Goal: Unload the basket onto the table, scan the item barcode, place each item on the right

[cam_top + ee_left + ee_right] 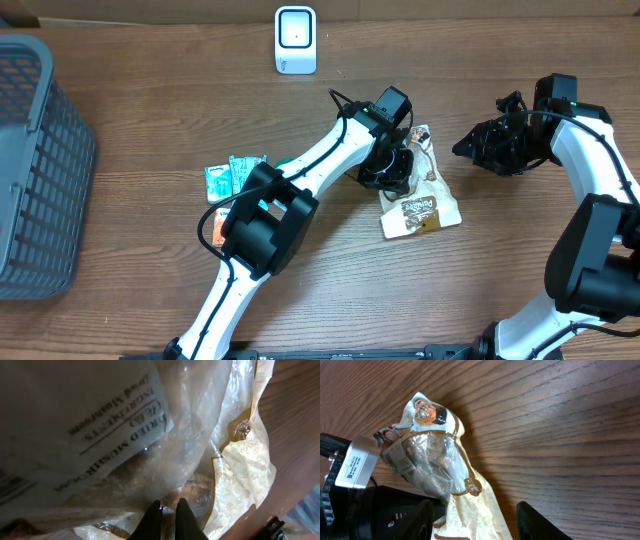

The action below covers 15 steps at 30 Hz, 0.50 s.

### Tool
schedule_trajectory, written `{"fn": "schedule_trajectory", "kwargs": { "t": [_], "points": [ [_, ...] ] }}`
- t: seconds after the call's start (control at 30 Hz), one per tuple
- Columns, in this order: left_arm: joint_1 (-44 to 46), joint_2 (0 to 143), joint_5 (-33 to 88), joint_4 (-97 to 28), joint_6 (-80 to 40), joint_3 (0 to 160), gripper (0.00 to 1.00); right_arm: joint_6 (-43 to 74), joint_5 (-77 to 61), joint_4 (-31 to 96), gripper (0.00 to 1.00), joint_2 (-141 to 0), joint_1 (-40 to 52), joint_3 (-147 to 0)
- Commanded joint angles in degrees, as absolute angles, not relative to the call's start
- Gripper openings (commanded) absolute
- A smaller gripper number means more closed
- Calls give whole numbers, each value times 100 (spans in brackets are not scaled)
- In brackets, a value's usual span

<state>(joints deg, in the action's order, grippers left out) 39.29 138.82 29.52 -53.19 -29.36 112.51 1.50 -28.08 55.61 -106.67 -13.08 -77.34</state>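
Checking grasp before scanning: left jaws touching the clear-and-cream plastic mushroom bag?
Touching. Left wrist view shows the left gripper shut, its jaws pinching the clear-and-cream plastic mushroom bag.

**Left arm** [320,155] and **right arm** [600,165] — white tubular links between bulky black joint housings; a thin black cable [338,100] loops by the left wrist. **Left pincer** [169,515] and **right pincer** [477,519] — matte black tapered fingers [150,522].

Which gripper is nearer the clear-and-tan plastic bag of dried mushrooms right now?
Left. The left gripper is shut on the clear-and-tan plastic mushroom bag; the right gripper hangs open off to its right, not touching it.
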Motion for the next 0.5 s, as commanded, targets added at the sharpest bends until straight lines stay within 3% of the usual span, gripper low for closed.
{"fn": "schedule_trajectory", "kwargs": {
  "t": [0.0,0.47],
  "points": [
    [3835,14027,2320,-5535,-2670,11078,4,-47,-2871,5605,51,-10687,-1256,-7708],
    [3271,14022,4368,-5966,-1302,11074,4,-1039,-3649,5927,54,-11327,-1087,-7682]
  ]
}}
